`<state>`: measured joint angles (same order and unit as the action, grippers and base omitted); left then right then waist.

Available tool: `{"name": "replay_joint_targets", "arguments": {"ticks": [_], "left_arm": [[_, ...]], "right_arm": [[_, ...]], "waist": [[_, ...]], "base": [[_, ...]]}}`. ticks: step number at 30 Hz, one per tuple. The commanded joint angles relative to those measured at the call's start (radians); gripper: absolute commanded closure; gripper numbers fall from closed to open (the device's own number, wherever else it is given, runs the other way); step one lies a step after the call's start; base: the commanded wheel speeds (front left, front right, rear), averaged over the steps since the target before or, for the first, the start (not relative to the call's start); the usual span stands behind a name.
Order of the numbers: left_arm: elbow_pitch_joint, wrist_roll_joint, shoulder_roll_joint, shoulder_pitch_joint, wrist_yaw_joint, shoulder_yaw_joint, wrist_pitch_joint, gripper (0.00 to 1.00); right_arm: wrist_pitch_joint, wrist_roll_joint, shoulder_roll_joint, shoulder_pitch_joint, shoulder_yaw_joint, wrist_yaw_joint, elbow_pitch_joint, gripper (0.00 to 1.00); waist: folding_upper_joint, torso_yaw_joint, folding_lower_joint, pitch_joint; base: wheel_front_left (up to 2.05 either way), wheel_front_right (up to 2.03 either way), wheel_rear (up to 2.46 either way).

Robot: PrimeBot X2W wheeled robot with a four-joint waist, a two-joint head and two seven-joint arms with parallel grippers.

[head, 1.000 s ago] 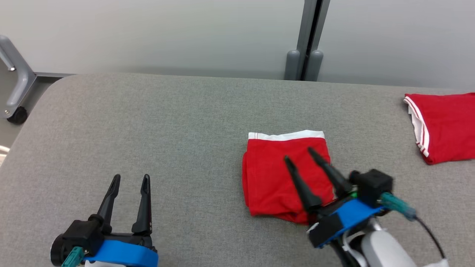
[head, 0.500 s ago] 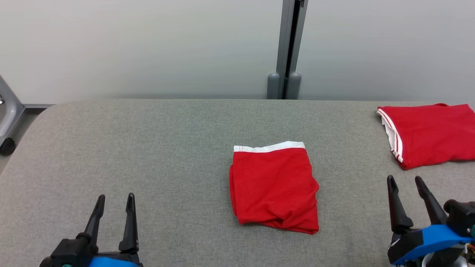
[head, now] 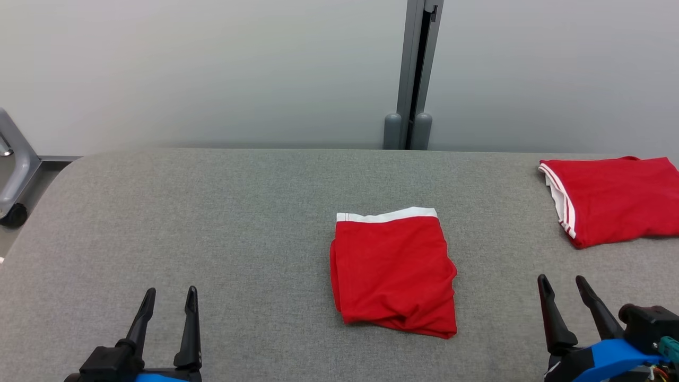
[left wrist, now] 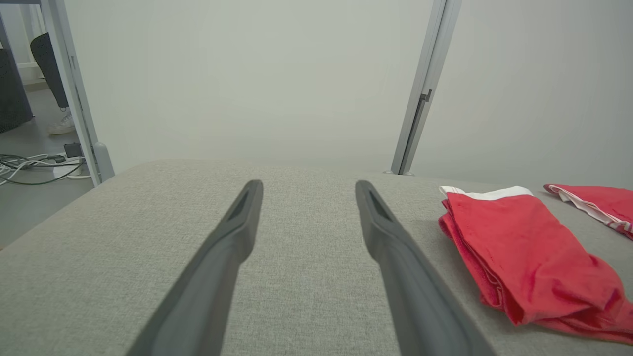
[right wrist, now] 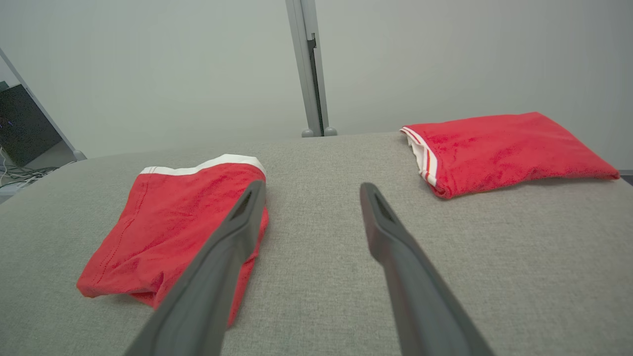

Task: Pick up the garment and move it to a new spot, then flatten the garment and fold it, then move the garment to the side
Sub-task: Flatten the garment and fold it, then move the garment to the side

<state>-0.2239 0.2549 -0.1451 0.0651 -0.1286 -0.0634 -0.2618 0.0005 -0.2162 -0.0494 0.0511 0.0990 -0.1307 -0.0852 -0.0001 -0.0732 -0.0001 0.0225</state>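
The garment (head: 392,270) is a folded pair of red shorts with a white waistband, lying at the middle of the grey padded table (head: 212,212). It also appears in the left wrist view (left wrist: 519,247) and the right wrist view (right wrist: 168,232). My left gripper (head: 171,291) stands open at the lower left, well clear of the garment, with nothing between its fingers (left wrist: 307,185). My right gripper (head: 560,278) is open at the lower right, a short way right of the garment, empty (right wrist: 311,184).
A second folded red garment with white stripes (head: 615,199) lies at the table's far right edge (right wrist: 494,148). A grey post (head: 416,74) rises behind the table against a pale wall. A grey frame with a caster (head: 13,175) stands off the left end.
My right gripper has drawn back from above the garment to the lower right, open and empty. The head view has shifted too. The garment lies where it was.
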Motion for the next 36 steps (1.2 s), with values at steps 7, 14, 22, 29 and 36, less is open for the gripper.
{"name": "replay_joint_targets", "arguments": {"ticks": [7,14,22,29,36], "left_arm": [[-0.007,-0.004,-0.006,0.013,-0.001,-0.007,-0.004,0.0],[-0.008,0.003,-0.007,0.01,-0.001,-0.01,-0.004,0.0],[0.003,0.001,-0.005,-0.004,-0.001,-0.012,-0.004,0.0],[0.016,-0.009,-0.002,-0.027,-0.001,-0.029,-0.004,0.0],[0.032,-0.011,0.009,-0.056,-0.002,-0.036,-0.004,0.0]], "right_arm": [[-0.013,-0.004,-0.002,0.012,0.018,0.0,-0.015,0.0],[-0.011,-0.004,-0.002,-0.001,0.001,0.0,-0.024,0.0],[0.15,0.006,-0.003,-0.149,-0.07,0.0,-0.053,0.0],[0.357,-0.006,-0.003,-0.333,-0.067,0.0,-0.224,0.0],[0.364,-0.008,-0.003,-0.439,-0.034,0.0,-0.446,0.0]], "waist": [[0.0001,0.005,0.0001,0.005],[0.0001,0.004,0.0001,0.004],[0.0001,-0.012,0.0001,-0.015],[0.0001,-0.062,0.0001,-0.054],[0.0001,-0.119,0.0001,-0.113]], "base": [[0.0,0.0,0.0],[0.0,0.0,0.0],[0.0,0.0,0.0],[0.0,0.0,0.0],[0.0,0.0,0.0]]}}
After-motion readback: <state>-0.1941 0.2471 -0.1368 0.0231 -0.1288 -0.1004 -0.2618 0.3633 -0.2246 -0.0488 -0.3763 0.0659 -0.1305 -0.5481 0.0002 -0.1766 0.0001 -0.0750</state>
